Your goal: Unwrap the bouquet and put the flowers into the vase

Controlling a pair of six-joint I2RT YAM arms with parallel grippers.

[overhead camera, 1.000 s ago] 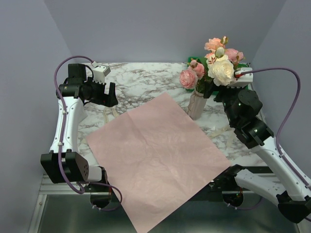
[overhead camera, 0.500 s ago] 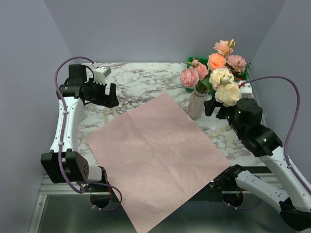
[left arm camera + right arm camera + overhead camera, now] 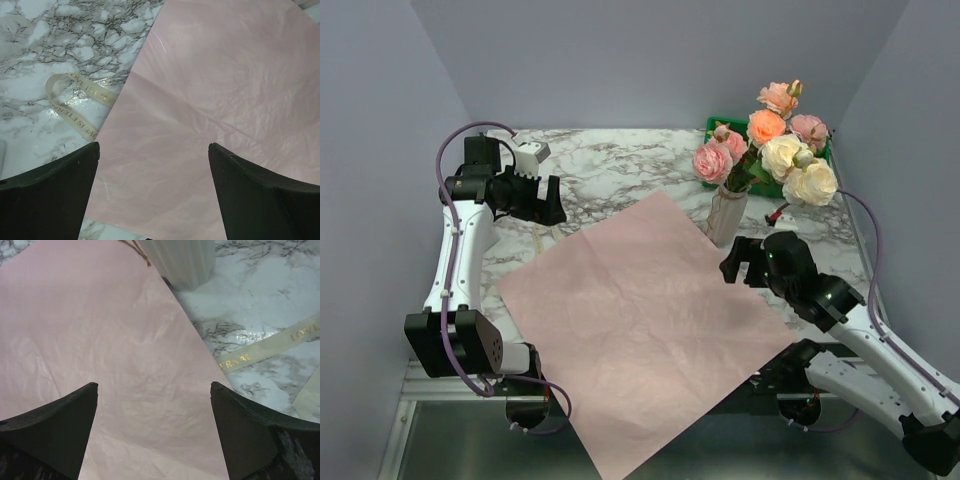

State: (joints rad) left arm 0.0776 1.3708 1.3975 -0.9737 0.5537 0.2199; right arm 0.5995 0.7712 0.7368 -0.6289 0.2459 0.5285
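Observation:
The flowers [image 3: 767, 152], pink, peach and cream roses, stand with their stems in the ribbed off-white vase [image 3: 725, 216], whose base also shows in the right wrist view [image 3: 182, 260]. The bouquet's lilac-pink paper [image 3: 640, 310] lies spread flat on the marble. My right gripper [image 3: 738, 262] hangs open and empty just in front of the vase, over the paper's right edge [image 3: 154, 385]. My left gripper [image 3: 548, 200] is open and empty above the paper's left corner [image 3: 153, 145]. A cream ribbon [image 3: 75, 100] lies loose beside that corner.
A green crate [image 3: 716, 125] sits at the back right behind the flowers. Another cream ribbon strip [image 3: 270, 347] lies on the marble right of the vase. The paper overhangs the table's near edge [image 3: 620, 450]. Grey walls close in both sides.
My right arm has let go of the cream roses and drawn back and down from them, toward the near side. The roses stay in the vase, leaning right. The left arm barely moved.

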